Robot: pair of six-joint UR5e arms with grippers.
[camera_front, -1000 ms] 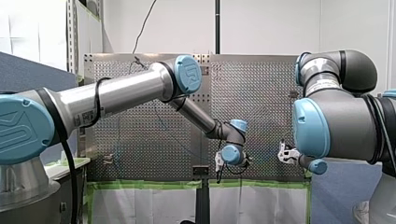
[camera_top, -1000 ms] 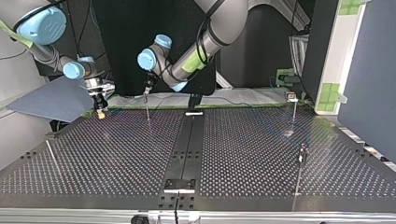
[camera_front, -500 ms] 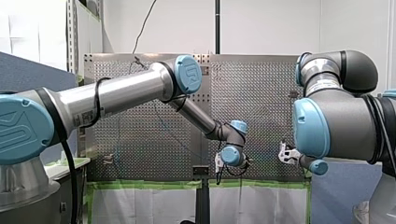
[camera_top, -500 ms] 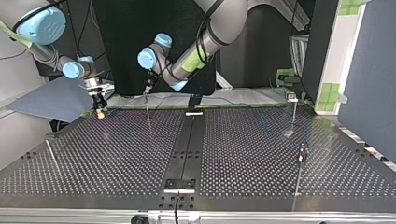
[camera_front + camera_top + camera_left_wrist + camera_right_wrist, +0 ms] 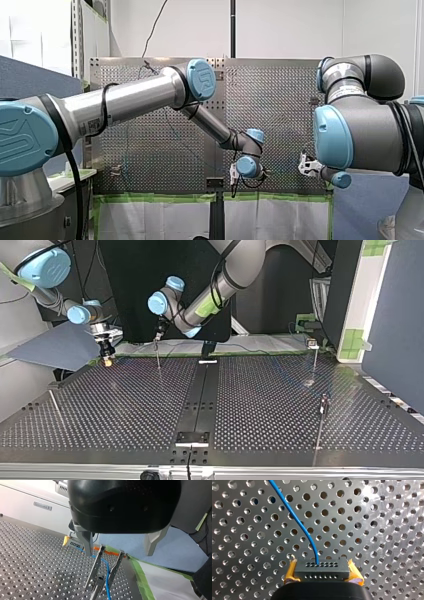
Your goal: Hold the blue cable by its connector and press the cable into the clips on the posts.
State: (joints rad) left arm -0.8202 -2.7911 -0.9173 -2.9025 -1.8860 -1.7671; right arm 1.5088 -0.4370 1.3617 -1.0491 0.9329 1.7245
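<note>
The connector [image 5: 322, 570] is pinched between the yellow pads [image 5: 291, 572] of my right gripper [image 5: 322, 574], near the corner of the tabletop [image 5: 125, 405] at the top view's far left. The blue cable [image 5: 294, 520] is led from it between the prongs of a clip [image 5: 95, 567] seen ahead of my left gripper [image 5: 119, 553], whose metal fingers [image 5: 86, 540] are spread apart

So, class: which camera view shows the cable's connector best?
Right wrist view: the connector sits close, clamped in my right gripper. The left wrist view shows it small and distant, the top view barely, and the front view nothing clear.
</note>
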